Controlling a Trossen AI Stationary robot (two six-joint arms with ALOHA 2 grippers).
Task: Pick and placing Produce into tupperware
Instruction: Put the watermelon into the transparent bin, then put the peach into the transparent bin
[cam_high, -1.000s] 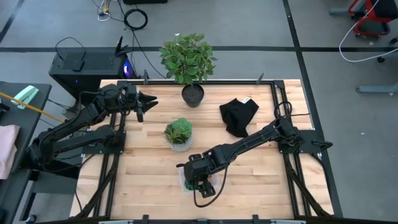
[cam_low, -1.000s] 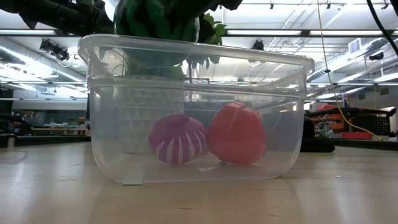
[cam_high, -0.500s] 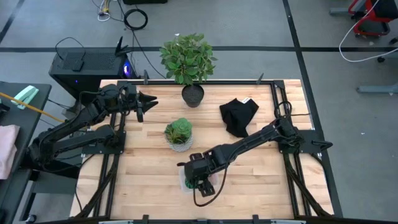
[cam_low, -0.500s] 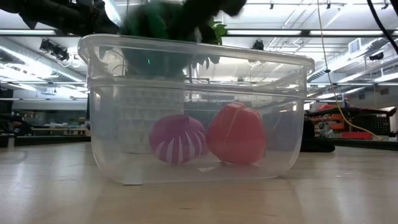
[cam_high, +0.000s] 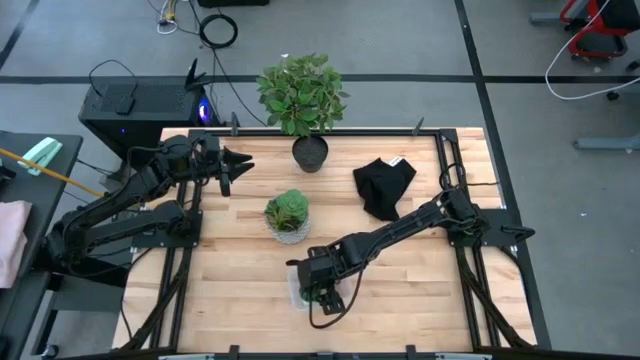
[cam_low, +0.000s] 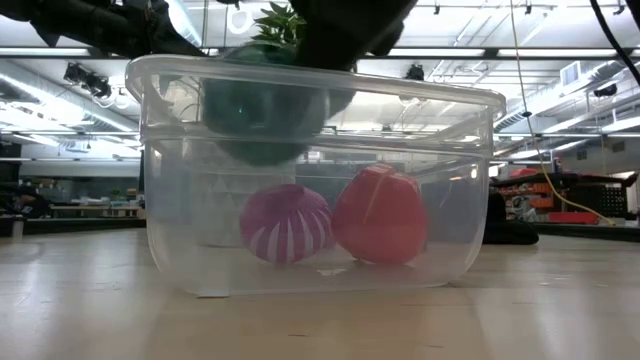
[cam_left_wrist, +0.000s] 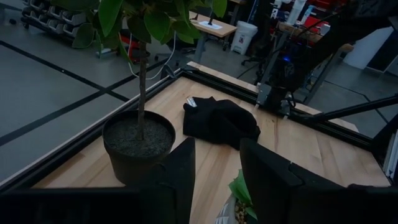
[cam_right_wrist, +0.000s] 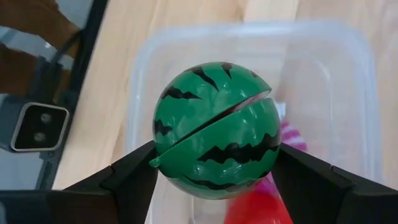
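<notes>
Dropped lower since a second ago: green striped ball (cam_right_wrist: 214, 129), formerly above the tub's rim in the low view, now seen blurred behind the upper wall of the tub (cam_low: 180, 150), inside its mouth. Unmoved at far left rear of table (cam_high: 400, 290): left gripper (cam_high: 243, 164), raised near the dark pot (cam_left_wrist: 137, 146), fingers (cam_left_wrist: 177, 180) parted a little with nothing between them, looking toward a black cloth (cam_left_wrist: 221, 121) further along the wood. Unchanged too: tall plant (cam_high: 300, 95) at the back edge, small leafy plant (cam_high: 288, 212) in its white pot nearer the middle, cloth to the right of both. Near the front edge, just below the small plant: right gripper (cam_right_wrist: 214, 168), directly over the tub, fingers (cam_right_wrist: 134, 177) flanking the ball on both sides; slightly wider than before, whether still pressing or already letting go cannot tell. Visible slit across the ball's skin, showing a thin red line. Resting on the tub floor, same as before: purple striped piece (cam_low: 286, 224) at left, red piece (cam_low: 381, 215) just beside it at right, touching or nearly so. Beneath the ball in the right wrist view, glimpses of both, purple partly hidden, red at the lower edge.
</notes>
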